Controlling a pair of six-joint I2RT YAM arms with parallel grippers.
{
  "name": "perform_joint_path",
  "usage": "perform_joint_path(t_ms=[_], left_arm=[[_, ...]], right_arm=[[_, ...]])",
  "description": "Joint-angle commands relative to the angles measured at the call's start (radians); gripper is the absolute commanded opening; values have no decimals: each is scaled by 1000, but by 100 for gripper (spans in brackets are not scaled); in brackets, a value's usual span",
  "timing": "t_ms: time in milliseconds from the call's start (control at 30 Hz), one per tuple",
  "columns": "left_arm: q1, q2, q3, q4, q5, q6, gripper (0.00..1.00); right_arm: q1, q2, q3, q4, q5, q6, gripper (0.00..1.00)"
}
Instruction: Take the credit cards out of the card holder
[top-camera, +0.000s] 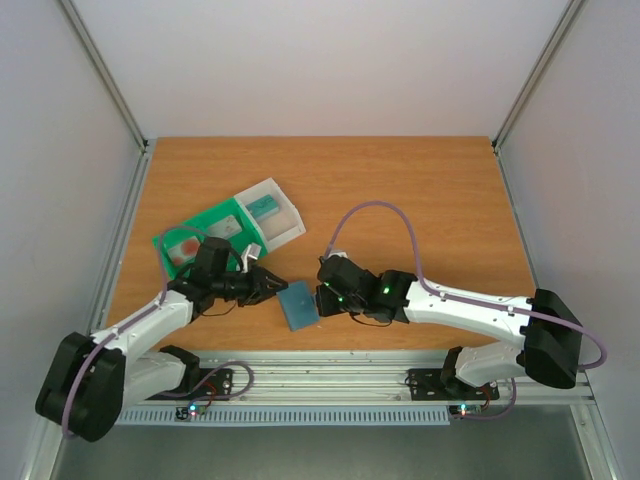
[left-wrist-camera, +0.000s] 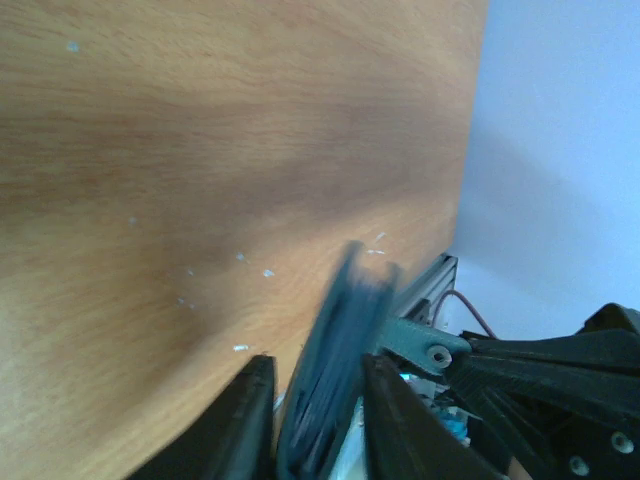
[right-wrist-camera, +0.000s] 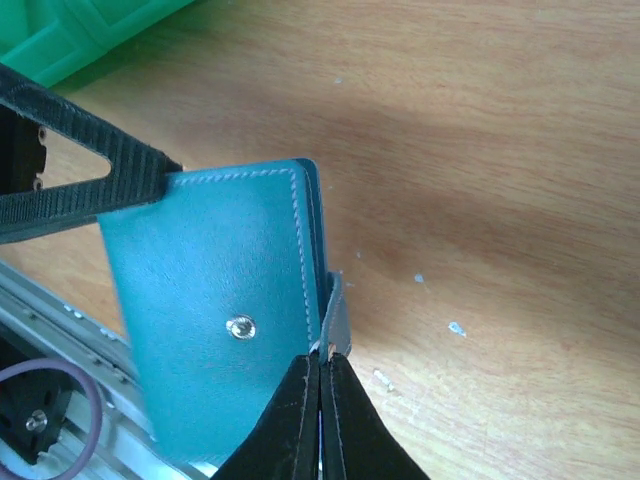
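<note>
Slate-blue card holder (right-wrist-camera: 220, 310), folded shut, spans both pincers above the bench (top-camera: 400, 190): left pincer (left-wrist-camera: 318, 420) opens around one edge, right pincer (right-wrist-camera: 320, 390) nips its side tab (right-wrist-camera: 335, 320) tight, likely bracing it for opening; credit cards not visible

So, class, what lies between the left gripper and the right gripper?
The card holder spans the gap between left gripper and right gripper; the top external view shows it.
</note>
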Motion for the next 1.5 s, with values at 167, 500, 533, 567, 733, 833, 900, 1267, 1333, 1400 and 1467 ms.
perform_joint_path(t_ms=[167,500,533,567,733,833,900,1267,1333,1400,1467], left_arm=[[-5,83,48,-35,-72,63,48],[-5,5,52,-124,-93,129,67],[-5,-3,46,-120,-90,125,68],[-5,-11,38,-114,-84,122,69],[-5,-49,4,-92,-56,111,71],[-5,-57,-10,-91,-56,112,71],[-5,-54,-19,-83,-50,109,71],[-5,-34,-45,-50,-41,107,65],[-5,-24,-50,-45,-46,105,62],[-5,-9,-57,-38,-43,104,52],[-5,7,-64,-31,-44,100,48]], right_arm=[[-46,38,-57,14,32,21,1],[-57,-17,-66,0,9,24,1],[-56,-25,-65,8,-9,24,1],[-56,-31,-64,19,-26,24,1],[-56,-55,-64,93,-137,29,1],[-56,-52,-69,148,-187,38,1],[-57,-49,-85,212,-232,42,1],[-61,-12,-120,375,-297,69,1],[-61,-11,-124,375,-289,69,1],[-62,-14,-132,368,-279,70,1],[-62,-19,-143,365,-278,71,1]])
